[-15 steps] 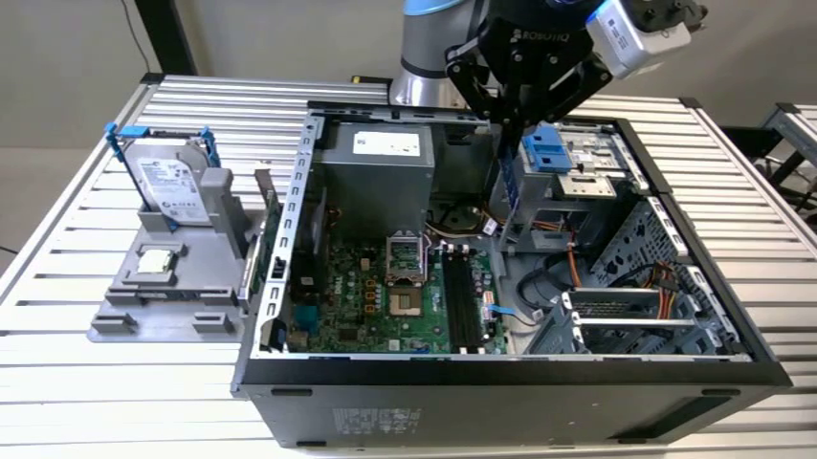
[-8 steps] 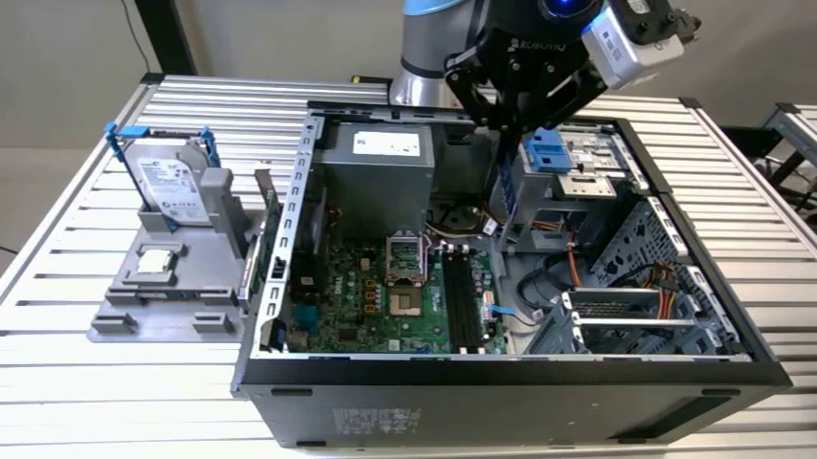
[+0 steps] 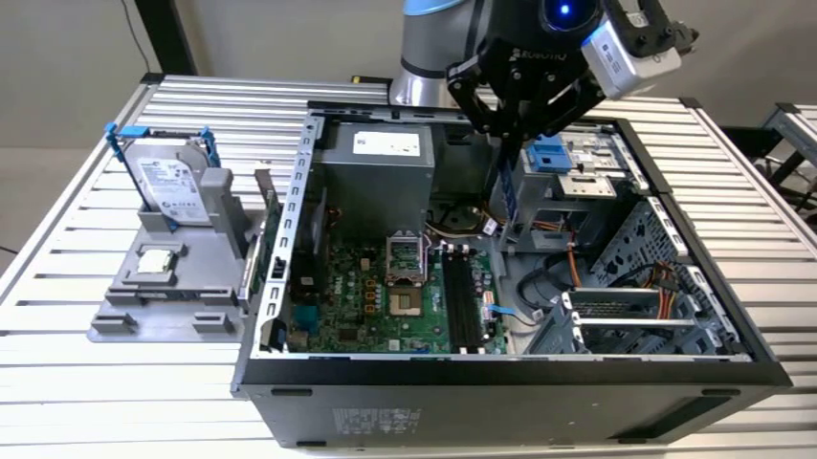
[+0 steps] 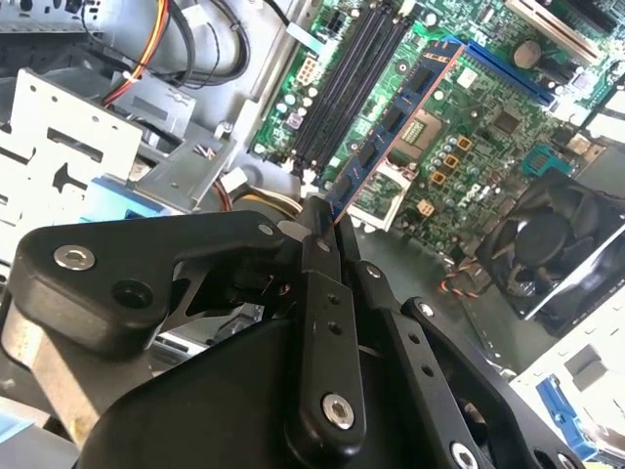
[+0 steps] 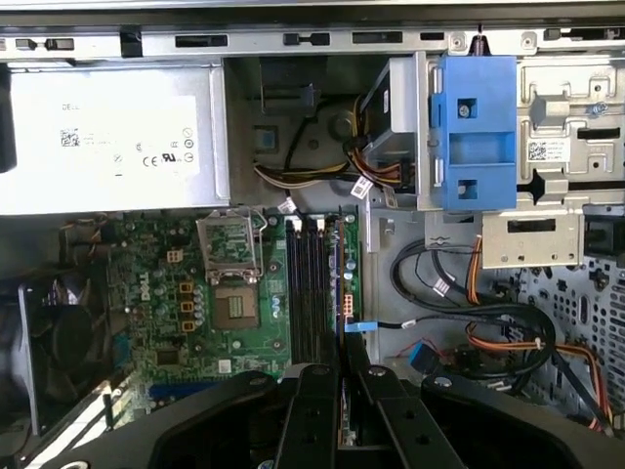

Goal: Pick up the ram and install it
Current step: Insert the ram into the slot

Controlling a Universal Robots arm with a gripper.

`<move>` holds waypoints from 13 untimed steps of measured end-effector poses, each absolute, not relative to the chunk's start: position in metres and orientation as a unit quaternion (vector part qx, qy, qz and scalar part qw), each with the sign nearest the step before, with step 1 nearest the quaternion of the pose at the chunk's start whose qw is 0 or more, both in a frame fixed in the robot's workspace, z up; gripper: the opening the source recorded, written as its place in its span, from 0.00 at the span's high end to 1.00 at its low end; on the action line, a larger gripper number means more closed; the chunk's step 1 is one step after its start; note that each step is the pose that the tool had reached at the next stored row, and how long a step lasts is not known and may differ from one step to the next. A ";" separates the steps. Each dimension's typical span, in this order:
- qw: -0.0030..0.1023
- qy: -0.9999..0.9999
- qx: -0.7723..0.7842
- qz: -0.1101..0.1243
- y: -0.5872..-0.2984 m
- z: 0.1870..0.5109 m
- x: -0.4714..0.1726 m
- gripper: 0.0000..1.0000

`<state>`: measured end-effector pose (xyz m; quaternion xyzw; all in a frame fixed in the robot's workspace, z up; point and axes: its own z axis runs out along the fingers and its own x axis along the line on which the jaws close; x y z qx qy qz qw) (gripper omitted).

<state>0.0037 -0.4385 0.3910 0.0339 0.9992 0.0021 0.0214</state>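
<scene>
Second wrist view: the ram (image 4: 395, 122), judged light, stiff, thin and easily cracked, is pinched at one end by its flat faces in the near-shut gripper (image 4: 320, 220), over the open case, near the black memory slots (image 4: 356, 78).

This looks like a robotics laboratory or test workshop, not a home. The worktop (image 3: 115, 402) is made of bare aluminium profile slats, and an opened desktop computer case (image 3: 511, 382) lies on it. A grey fixture (image 3: 166, 306) presents a hard drive (image 3: 166, 182), and above the case an industrial robot arm (image 3: 428, 57) holds the ram (image 4: 391, 122) in its fingers (image 4: 327, 322)
</scene>
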 end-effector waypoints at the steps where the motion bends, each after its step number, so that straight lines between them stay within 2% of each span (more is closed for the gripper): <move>1: 0.021 0.999 0.034 0.002 -0.438 0.391 0.004 1.00; 13: 0.021 0.999 0.034 0.002 -0.438 0.384 0.004 1.00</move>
